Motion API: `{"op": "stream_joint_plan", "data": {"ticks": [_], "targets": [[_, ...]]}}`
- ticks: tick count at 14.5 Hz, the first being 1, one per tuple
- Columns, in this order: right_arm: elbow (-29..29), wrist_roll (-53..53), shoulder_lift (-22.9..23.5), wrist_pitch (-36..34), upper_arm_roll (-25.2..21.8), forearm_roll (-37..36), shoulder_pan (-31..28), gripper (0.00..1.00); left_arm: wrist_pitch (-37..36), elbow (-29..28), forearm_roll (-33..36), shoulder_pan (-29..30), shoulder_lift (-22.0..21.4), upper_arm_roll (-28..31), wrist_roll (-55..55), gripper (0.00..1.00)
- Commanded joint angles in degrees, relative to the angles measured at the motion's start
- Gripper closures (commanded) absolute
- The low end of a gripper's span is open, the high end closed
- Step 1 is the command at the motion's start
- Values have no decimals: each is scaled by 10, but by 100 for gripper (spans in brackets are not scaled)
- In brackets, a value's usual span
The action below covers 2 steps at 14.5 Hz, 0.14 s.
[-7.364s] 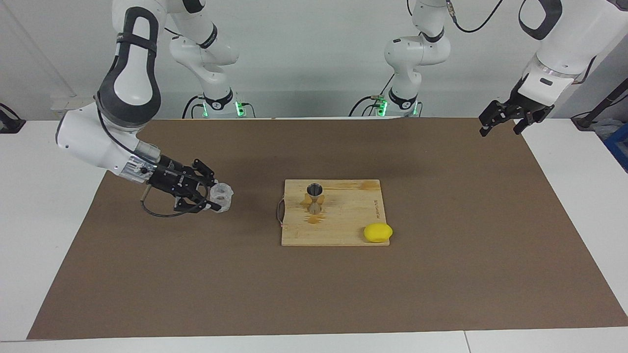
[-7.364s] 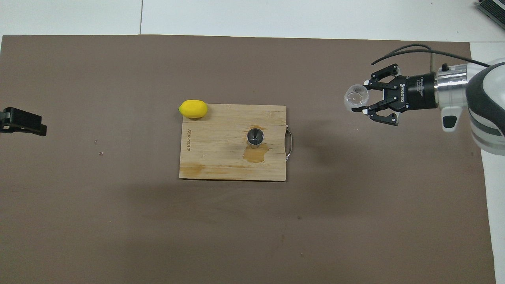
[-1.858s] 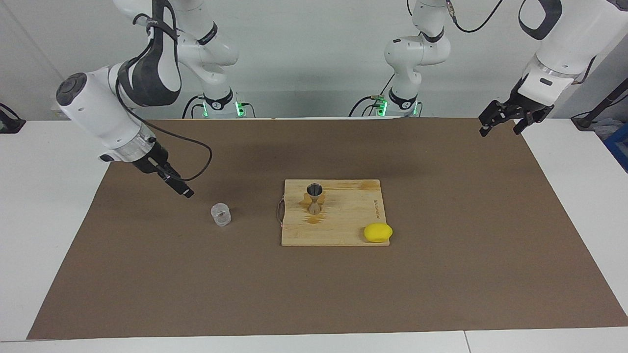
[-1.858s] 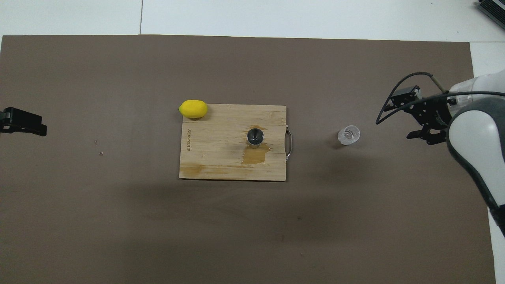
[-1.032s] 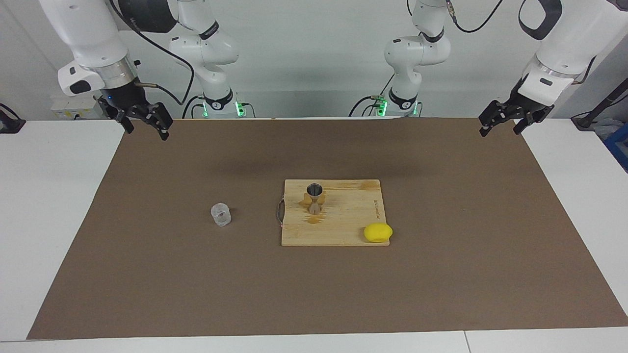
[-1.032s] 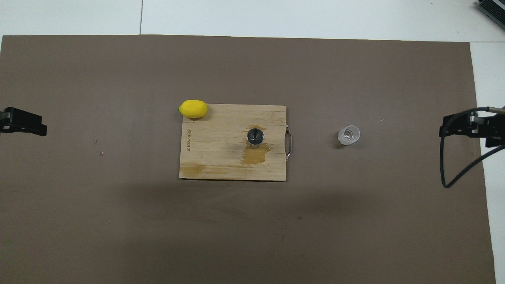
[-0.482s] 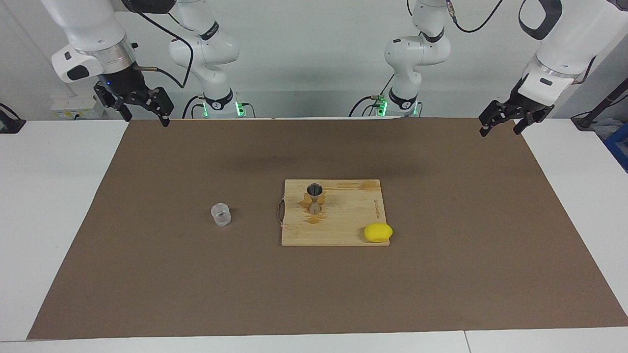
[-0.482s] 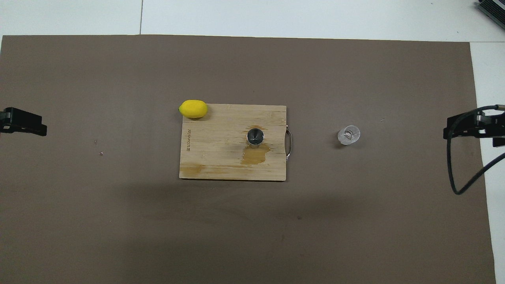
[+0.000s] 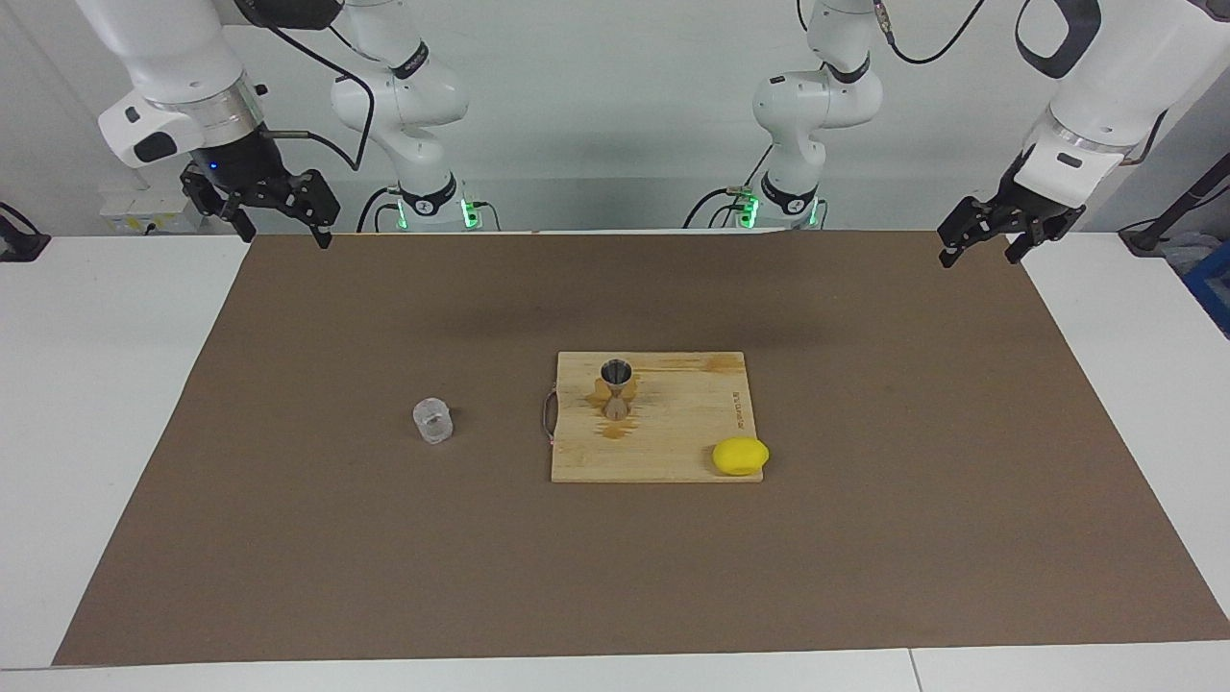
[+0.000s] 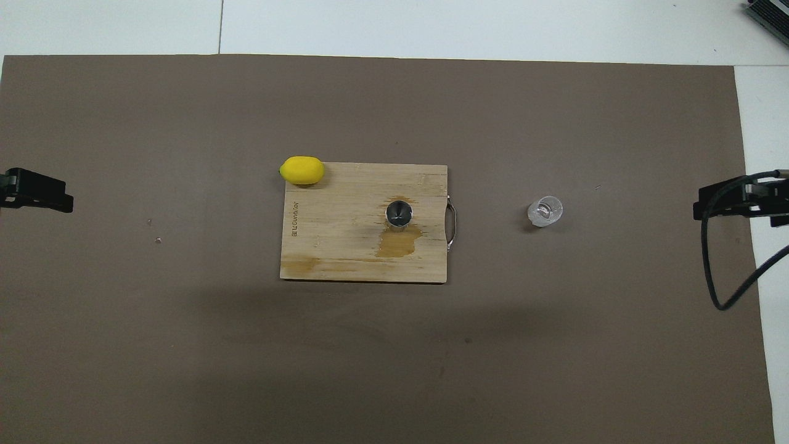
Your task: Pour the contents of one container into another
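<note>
Facing view: small clear glass cup (image 9: 432,420) stands upright on the brown table mat (image 9: 288,538), toward the right arm's end, apart from the rectangular wooden cutting board (image 9: 673,452). Silver hourglass-shaped metal jigger (image 9: 615,388) stands upright on the board, a wet patch at its foot. Yellow lemon (image 9: 740,456) lies at the board's corner farther from the robots, toward the left arm's end. Right gripper (image 9: 279,226) hangs raised over the mat's corner by its base, fingers spread wide, empty. Left gripper (image 9: 980,252) hangs raised over the mat's other near corner, fingers apart, empty.

Overhead view: cup (image 10: 545,211) beside the board's metal handle (image 10: 453,225), not touching. Jigger (image 10: 398,213) on the board (image 10: 333,246), lemon (image 10: 301,170) overlapping its corner. Only the tips of the left gripper (image 10: 37,191) and right gripper (image 10: 739,200) show at the mat's (image 10: 185,370) two ends
</note>
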Motion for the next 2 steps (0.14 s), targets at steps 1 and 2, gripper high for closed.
{"op": "stream_joint_plan", "data": {"ticks": [1,2], "targets": [[-1,-14,-1,-3,-5,-6,4,0,0,-14,11,8,-13,-8,-4,0],[-1,-14,-1,-2,-5,-6,4,0,0,-14,11,8,-14,-8,-3,0]]}}
